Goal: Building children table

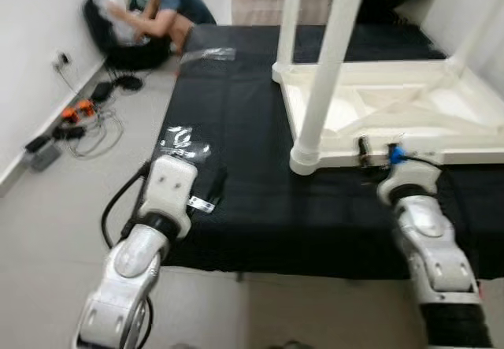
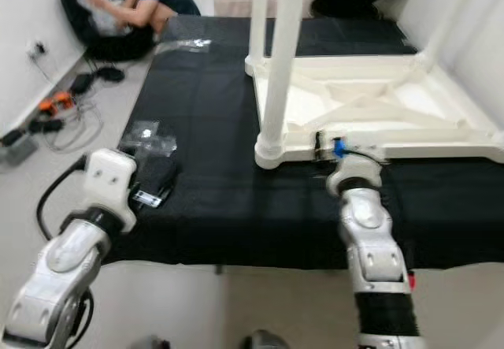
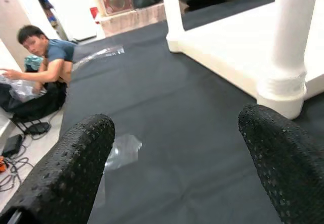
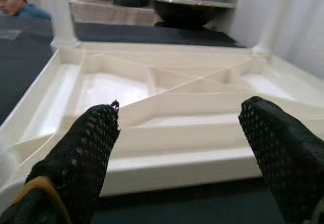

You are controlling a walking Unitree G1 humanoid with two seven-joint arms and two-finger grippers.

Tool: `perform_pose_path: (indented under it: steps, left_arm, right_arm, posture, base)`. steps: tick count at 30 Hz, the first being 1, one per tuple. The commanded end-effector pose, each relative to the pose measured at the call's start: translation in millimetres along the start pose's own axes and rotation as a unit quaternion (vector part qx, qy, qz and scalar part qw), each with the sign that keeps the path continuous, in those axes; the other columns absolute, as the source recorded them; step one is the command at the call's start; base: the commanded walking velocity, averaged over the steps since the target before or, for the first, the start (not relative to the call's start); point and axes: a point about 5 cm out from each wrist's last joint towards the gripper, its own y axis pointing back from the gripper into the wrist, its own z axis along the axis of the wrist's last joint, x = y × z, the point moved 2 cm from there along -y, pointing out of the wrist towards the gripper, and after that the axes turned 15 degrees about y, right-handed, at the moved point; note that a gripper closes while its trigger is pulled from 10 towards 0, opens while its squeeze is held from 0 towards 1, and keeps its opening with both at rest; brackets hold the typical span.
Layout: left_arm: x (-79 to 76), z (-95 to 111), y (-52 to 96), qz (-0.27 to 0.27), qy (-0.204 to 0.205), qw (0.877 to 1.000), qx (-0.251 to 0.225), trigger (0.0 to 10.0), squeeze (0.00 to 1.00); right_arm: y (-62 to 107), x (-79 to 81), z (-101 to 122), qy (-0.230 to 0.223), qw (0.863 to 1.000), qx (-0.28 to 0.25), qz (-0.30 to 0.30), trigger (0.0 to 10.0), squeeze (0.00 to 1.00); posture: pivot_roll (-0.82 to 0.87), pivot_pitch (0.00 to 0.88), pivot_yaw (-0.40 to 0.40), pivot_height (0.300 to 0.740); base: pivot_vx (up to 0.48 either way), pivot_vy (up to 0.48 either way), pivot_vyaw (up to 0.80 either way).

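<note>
Two grippers, both spread wide and empty: the right gripper [image 4: 177, 148] sits at the near rim of the upturned white table [image 1: 441, 109], the left gripper [image 3: 177, 163] hangs over the black mat [image 1: 252, 191], apart from it. Nearest leg [image 1: 323, 89] stands upright at the near corner. Risk, as I judge it: a shove on the rim could slide the table or knock that leg loose. Plastic bags [image 1: 183, 140] lie beside the left arm; a person [image 1: 161, 10] sits by the wall, cables [image 1: 83, 124] on the floor.
</note>
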Motion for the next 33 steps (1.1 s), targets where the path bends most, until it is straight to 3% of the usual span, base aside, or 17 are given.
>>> perform_pose_path:
  steps: [1,7,9,16,20,22,24,29,30,31,32,33]
  left_arm:
    - [4.4,-3,0.3,0.009,0.001,1.000,0.007,10.0,0.00]
    - [8.4,-2,-0.4,0.027,0.010,1.000,0.003,10.0,0.00]
    - [6.1,-2,0.8,0.022,0.017,1.000,0.003,10.0,0.00]
    - [2.0,-4,2.8,0.014,0.024,1.000,0.008,10.0,0.00]
    - [-1.3,-6,5.1,0.011,0.034,0.999,0.010,10.0,0.00]
    - [-1.3,-6,5.1,0.011,0.034,0.999,0.010,10.0,0.00]
    - [-5.1,-6,6.1,0.002,0.036,0.999,0.012,10.0,0.00]
    - [-7.6,-7,6.2,-0.003,0.037,0.999,0.013,10.0,0.00]
    - [-7.8,-7,6.2,-0.004,0.037,0.999,0.015,10.0,0.00]
    - [-7.7,-7,6.3,-0.004,0.037,0.999,0.015,10.0,0.00]
    - [-7.5,-8,6.6,-0.003,0.037,0.999,0.016,10.0,0.00]
    - [-7.5,-8,6.6,-0.003,0.037,0.999,0.016,10.0,0.00]
  right_arm:
    - [-1.8,3.4,3,-0.002,1.000,-0.009,0.003,10.0,0.00]
    - [-7.1,7.5,7,-0.035,0.999,-0.014,0.018,10.0,0.00]
    - [-14.4,13.6,17,-0.069,0.996,-0.036,0.051,10.0,0.00]
    - [-29.7,13.1,29,-0.093,0.988,-0.065,0.105,10.0,0.00]
    - [-46.3,1.4,37,-0.110,0.982,-0.079,0.129,10.0,0.00]
    - [-46.3,1.4,37,-0.110,0.982,-0.079,0.129,10.0,0.00]
    - [-62.2,-14.3,36,-0.079,0.989,-0.062,0.109,10.0,0.00]
    - [-73.0,-29.5,33,-0.053,0.995,-0.042,0.075,10.0,0.00]
    - [-75.6,-23.1,34,-0.092,0.983,-0.049,0.152,10.0,0.38]
    - [-75.0,-18.6,34,-0.109,0.975,-0.051,0.189,10.0,1.00]
    - [-71.4,-11.3,35,-0.118,0.962,-0.058,0.238,10.0,1.00]
    - [-71.4,-11.3,35,-0.118,0.962,-0.058,0.238,10.0,1.00]
  posture:
    - [0.07,0.118,-0.053,0.740]
    - [0.07,0.121,-0.052,0.740]
    - [0.07,0.129,-0.053,0.740]
    - [0.07,0.145,-0.056,0.740]
    - [0.07,0.147,-0.061,0.740]
    - [0.07,0.147,-0.061,0.740]
    - [0.07,0.147,-0.064,0.740]
    - [0.07,0.147,-0.064,0.740]
    - [0.08,0.149,-0.068,0.740]
    - [0.08,0.149,-0.068,0.740]
    - [0.08,0.148,-0.070,0.740]
    - [0.08,0.148,-0.070,0.740]
  base:
    - [0.000,0.000,0.00]
    - [0.000,0.000,0.00]
    - [0.000,0.000,0.00]
    - [0.000,0.000,0.00]
    - [0.000,0.000,0.00]
    - [0.000,0.000,0.00]
    - [0.000,0.000,0.00]
    - [0.000,0.000,0.00]
    - [0.000,0.000,0.00]
    - [0.000,0.000,0.00]
    - [0.000,0.000,0.00]
    - [0.000,0.000,0.00]
